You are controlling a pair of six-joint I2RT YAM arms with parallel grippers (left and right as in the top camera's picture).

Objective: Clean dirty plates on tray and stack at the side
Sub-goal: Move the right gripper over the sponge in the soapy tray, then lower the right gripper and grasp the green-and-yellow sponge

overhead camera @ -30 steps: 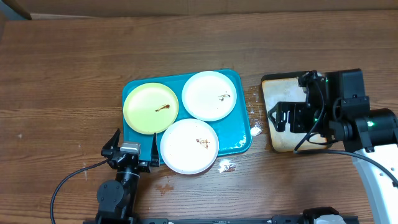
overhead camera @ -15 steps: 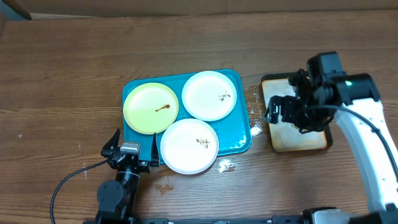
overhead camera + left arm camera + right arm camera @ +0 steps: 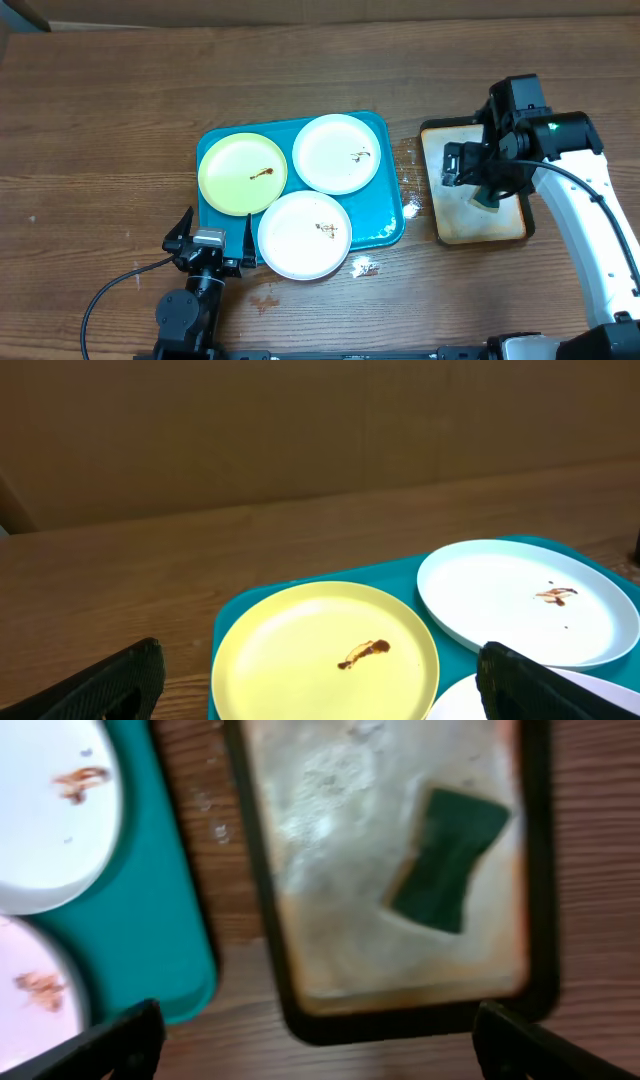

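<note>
Sponge (image 3: pixel 447 860), three o'clock of tray (image 3: pixel 388 228), has been approached by right gripper (image 3: pixel 320 1045), jaws apart; grasping, then wiping plates (image 3: pixel 336 153), is expected.

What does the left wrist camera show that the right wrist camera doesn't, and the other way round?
Only the left wrist view shows the round pale yellow-green plate. Only the right wrist view shows the tan black-rimmed tray holding a dark green sponge. Both show the teal-blue plastic tray and the smeared white round plate.
</note>
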